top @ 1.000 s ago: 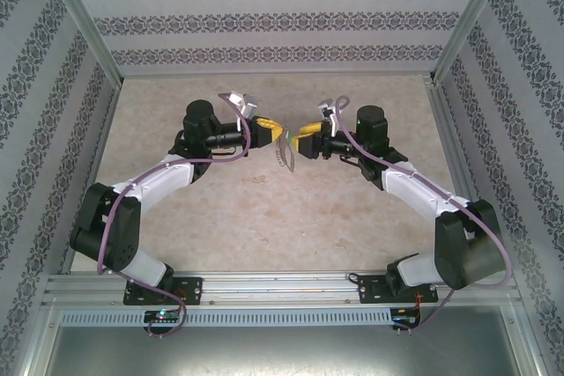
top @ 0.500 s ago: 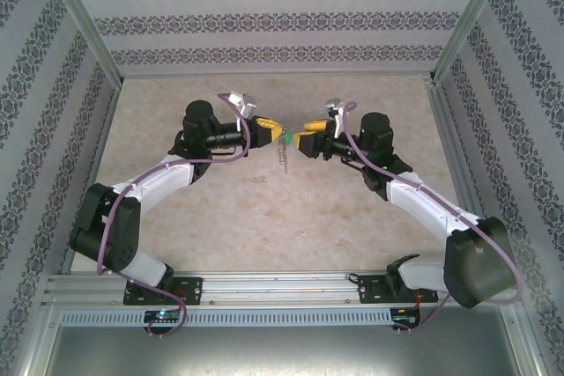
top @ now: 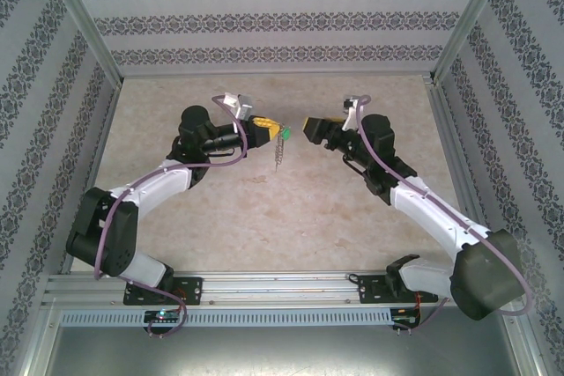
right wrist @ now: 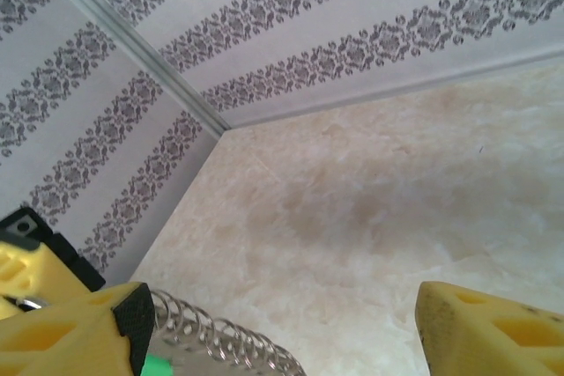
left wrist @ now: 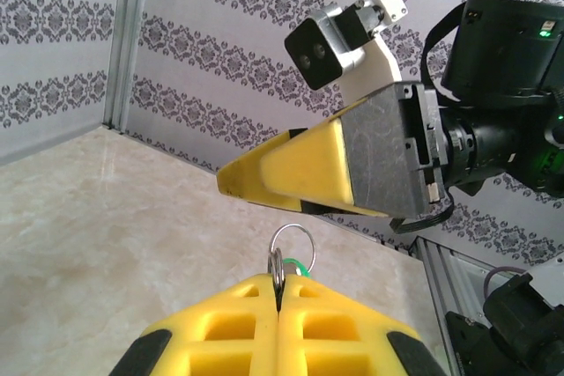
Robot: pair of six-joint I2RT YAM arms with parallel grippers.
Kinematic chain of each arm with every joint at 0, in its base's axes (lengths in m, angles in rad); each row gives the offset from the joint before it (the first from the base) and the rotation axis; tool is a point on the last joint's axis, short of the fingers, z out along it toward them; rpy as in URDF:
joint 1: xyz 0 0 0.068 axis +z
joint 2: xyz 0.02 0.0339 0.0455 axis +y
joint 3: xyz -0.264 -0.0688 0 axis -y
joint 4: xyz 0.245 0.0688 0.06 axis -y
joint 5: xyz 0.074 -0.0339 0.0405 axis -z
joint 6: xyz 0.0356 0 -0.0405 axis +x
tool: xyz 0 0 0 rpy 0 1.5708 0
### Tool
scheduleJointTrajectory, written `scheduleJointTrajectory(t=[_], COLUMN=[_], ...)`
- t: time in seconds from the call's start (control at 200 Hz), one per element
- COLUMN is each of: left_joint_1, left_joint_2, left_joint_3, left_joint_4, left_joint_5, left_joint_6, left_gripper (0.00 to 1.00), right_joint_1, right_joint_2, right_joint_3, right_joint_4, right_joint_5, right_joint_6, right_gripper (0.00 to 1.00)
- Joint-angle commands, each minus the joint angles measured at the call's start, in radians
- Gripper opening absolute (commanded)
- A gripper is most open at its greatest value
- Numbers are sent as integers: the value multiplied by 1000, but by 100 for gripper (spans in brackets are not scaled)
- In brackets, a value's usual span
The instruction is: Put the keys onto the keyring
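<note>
Two sets of yellow fingers point at each other above the far half of the worktop (top: 264,226), near one another but apart. My left fingers (top: 267,128) are pressed tight together on the keyring (top: 278,152), which hangs straight down from their tips as a thin grey strip, clear of the worktop. From my left wrist I see those closed tips (left wrist: 278,286) pinching a silver wire loop (left wrist: 289,242) of the keyring that stands up between them.

The keys (top: 284,132) sit right at the pinch. The green tag shows just beside my left fingertips, above the hanging strip, and a bit of green (left wrist: 302,268) peeks out behind the wire loop. I cannot make out the small metal key itself, or whether the tag is threaded on.

My right fingers (top: 310,126) stand wide and hold nothing, a gap away from the keys. From my right wrist, one tip (right wrist: 66,334) is at lower left and the other at lower right. The keyring's row of coils (right wrist: 220,338) lies low between them, nearer the left one, with a green corner (right wrist: 159,365) at the bottom edge.
</note>
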Motion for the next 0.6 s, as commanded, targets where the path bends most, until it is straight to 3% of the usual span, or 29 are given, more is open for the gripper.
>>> scheduleJointTrajectory(t=[0.0,0.245,0.595], left_joint_1=[-11,-12,-12], left_joint_2=[-41,-43,35], left_joint_3=[-12,-37,12], left_joint_4=[68,58,95], left_joint_5=[-31,-74,-74], left_joint_6=[-2,19,2], left_gripper=[0,0,0], right_joint_1=[17,26,41], right_joint_2=[1,3,16], right_joint_3=[64,140,193], right_joint_4=[-45,-118,-110], right_joint_5=[88,116,88], right_joint_6=[37,56,42], right_gripper=[81,87,89])
